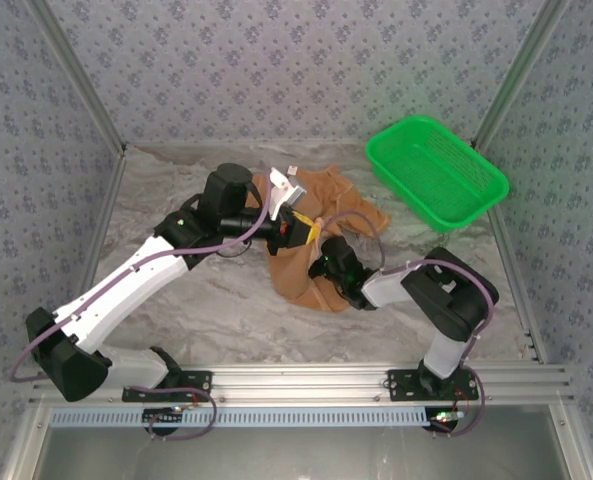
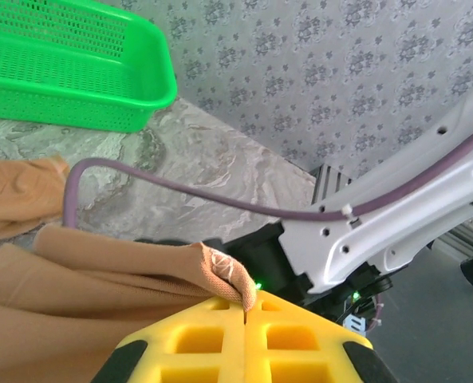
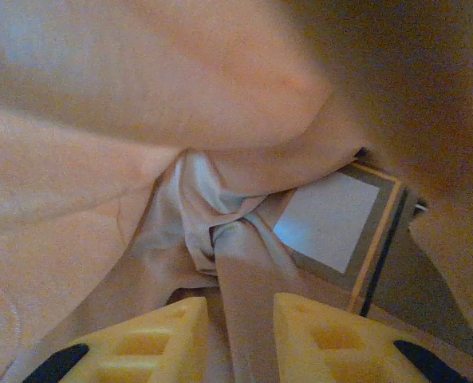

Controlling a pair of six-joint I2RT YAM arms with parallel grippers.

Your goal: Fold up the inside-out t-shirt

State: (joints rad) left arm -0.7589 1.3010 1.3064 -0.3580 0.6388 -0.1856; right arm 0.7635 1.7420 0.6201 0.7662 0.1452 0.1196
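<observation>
Clearly, we find the t-shirt (image 1: 348, 200) bunched, no fold made; left gripper (image 2: 246, 309) clenched on its edge; right gripper (image 3: 241, 313) straddles cloth, grip unclear.

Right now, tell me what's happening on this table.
Both arms are working on the tan t-shirt, which lies crumpled mid-table and is not yet folded. The left gripper is shut on a hemmed edge of it. The right gripper is pushed into the cloth, with a bunched strip between its part-open fingers. The green basket sits empty at the far right.
</observation>
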